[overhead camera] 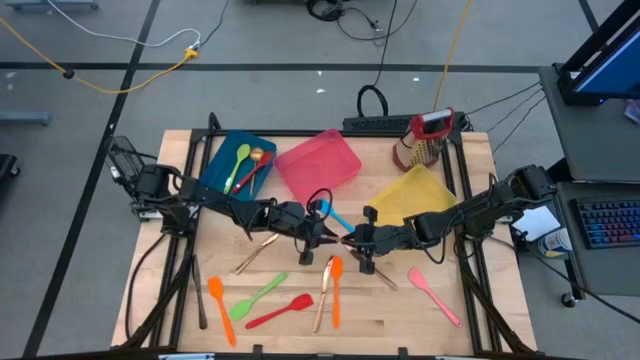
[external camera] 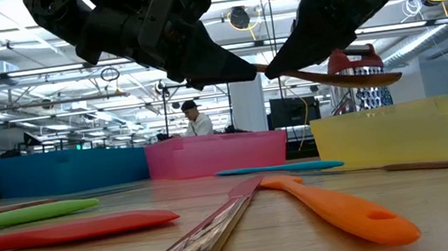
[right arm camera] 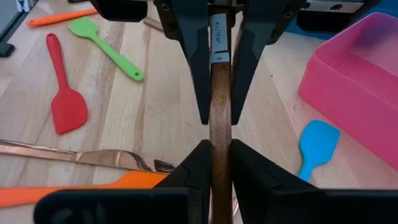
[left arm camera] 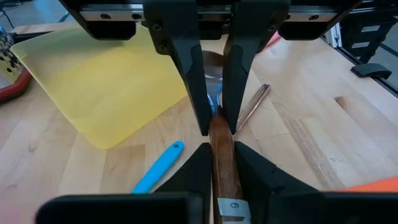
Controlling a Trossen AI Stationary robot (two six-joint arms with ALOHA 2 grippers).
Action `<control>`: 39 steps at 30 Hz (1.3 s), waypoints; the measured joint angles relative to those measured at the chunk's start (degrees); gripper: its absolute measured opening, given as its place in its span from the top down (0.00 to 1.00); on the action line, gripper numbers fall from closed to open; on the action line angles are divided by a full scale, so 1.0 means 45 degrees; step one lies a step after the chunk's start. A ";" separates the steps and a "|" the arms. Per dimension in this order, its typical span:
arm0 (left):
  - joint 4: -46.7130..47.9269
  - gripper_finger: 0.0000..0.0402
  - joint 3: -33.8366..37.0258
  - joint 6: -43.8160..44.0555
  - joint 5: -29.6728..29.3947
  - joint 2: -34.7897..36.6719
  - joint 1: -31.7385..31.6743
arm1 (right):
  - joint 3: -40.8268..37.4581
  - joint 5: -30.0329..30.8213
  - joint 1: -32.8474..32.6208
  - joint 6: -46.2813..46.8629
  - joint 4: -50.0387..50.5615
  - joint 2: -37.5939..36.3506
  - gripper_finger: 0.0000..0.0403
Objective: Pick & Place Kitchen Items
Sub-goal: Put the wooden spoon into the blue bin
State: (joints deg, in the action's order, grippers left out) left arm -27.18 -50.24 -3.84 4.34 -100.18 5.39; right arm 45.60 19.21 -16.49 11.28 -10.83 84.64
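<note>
Both jaws pinch one wooden-handled spoon (right arm camera: 219, 118) above table centre; left gripper (overhead camera: 318, 234) at its nine o'clock, right gripper (overhead camera: 355, 240) at three; three utensils binned in the blue bin (overhead camera: 238, 162); most remain on the table (overhead camera: 480, 310).

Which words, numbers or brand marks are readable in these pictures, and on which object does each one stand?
"9": on the metal band at the end of the wooden-handled utensil, left wrist view.
Brand print on the same utensil's metal band, right wrist view: too blurred to read with certainty.
Nothing else is readable.
</note>
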 joint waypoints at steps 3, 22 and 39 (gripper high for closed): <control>0.0000 0.89 0.0005 0.0005 -0.0015 0.0000 0.0000 | 0.0000 0.0002 0.0000 -0.0002 -0.0005 0.0000 0.90; -0.0010 0.89 0.0005 0.0588 -0.0487 0.0000 0.0005 | 0.0010 0.0654 0.0010 -0.1058 -0.0421 0.0000 0.63; 0.2219 0.89 0.0005 0.1259 -0.3483 0.1755 0.0015 | 0.0010 0.1072 -0.0015 -0.1675 0.1107 -0.3226 0.58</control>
State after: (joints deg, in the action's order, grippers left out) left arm -17.19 -50.22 1.83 -11.34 -92.28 5.45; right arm 45.65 24.04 -16.56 3.74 -5.85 70.12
